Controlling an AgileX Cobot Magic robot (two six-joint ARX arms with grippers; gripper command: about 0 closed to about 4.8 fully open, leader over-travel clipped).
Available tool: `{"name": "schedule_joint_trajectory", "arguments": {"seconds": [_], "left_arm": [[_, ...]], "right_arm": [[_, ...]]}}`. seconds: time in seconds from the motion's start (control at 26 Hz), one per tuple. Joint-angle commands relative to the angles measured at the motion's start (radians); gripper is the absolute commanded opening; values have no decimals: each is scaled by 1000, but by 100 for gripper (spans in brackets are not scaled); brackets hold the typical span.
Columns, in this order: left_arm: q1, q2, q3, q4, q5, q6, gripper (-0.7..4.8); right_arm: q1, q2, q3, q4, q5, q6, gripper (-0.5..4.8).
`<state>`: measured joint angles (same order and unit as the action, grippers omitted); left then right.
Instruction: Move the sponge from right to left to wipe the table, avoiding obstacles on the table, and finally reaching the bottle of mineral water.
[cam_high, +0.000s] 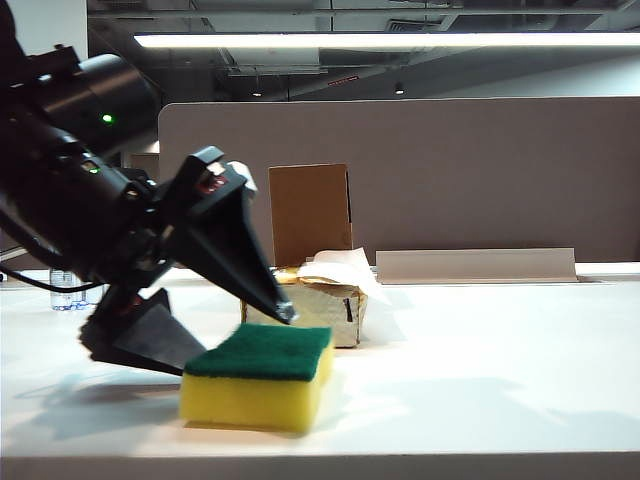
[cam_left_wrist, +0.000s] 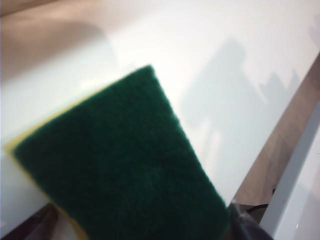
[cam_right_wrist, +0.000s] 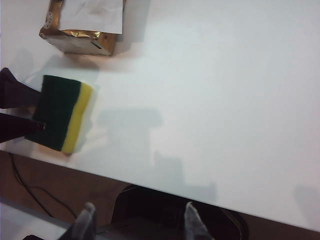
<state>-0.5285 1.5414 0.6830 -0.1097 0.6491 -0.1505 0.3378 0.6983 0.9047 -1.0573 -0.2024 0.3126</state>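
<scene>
Yellow foam under a dark green scouring layer makes up the sponge (cam_high: 258, 376), which lies flat, green side up, on the white table (cam_high: 480, 370) near its front edge. The left gripper (cam_high: 225, 330) comes down at it from the left side of the exterior view with its jaws spread wide: one black finger (cam_high: 240, 265) slants over the green top with its tip at the far edge, the other (cam_high: 150, 340) sits low beside the sponge's left end. The pads are not pressed on the foam. In the left wrist view the green face (cam_left_wrist: 120, 165) fills about a third of the picture.

The tabletop is glossy and carries soft shadows; a grey partition (cam_high: 480, 170) closes the room behind it, under a strip light.

Just beyond the left gripper's upper finger lies the silvery tissue pack (cam_high: 325, 310) with its gold top and a white tissue sticking out, and behind that stands the brown cardboard box (cam_high: 310, 212), upright. Far behind the left arm, a bottle's clear base (cam_high: 66, 290) shows.

The right gripper (cam_right_wrist: 140, 220) hangs well apart from the sponge (cam_right_wrist: 62, 112), past the table's front edge, its two grey fingertips (cam_right_wrist: 191, 217) parted with nothing between them.
</scene>
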Motion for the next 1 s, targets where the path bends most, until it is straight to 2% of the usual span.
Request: {"name": "schedule_joint_trajectory", "arguments": {"seconds": [0.04,0.12,0.19,0.27,0.38,0.46,0.5,0.58,1.0], "left_arm": [[-40,40,2,-1,-32,0,479],[-45,49,2,0,-73,0,479],[-44,48,2,0,-95,0,363],[-44,49,2,-8,-95,1,221],[-51,49,2,-6,-92,5,114],[-51,49,2,-6,-92,5,93],[-51,49,2,-6,-92,5,11],[-51,49,2,-6,-93,5,-6],[-29,47,2,-36,-157,4,-6]], "right_arm": [[0,-1,5,6,1,-3,229],[0,-2,5,6,1,-3,229],[0,-2,5,5,1,-3,229],[0,-2,5,6,1,-3,229],[0,-1,5,7,1,-3,229],[0,-1,5,7,1,-3,228],[0,-1,5,7,1,-3,228],[0,-2,5,7,2,-3,207],[0,-2,5,3,-23,-3,207]]}}
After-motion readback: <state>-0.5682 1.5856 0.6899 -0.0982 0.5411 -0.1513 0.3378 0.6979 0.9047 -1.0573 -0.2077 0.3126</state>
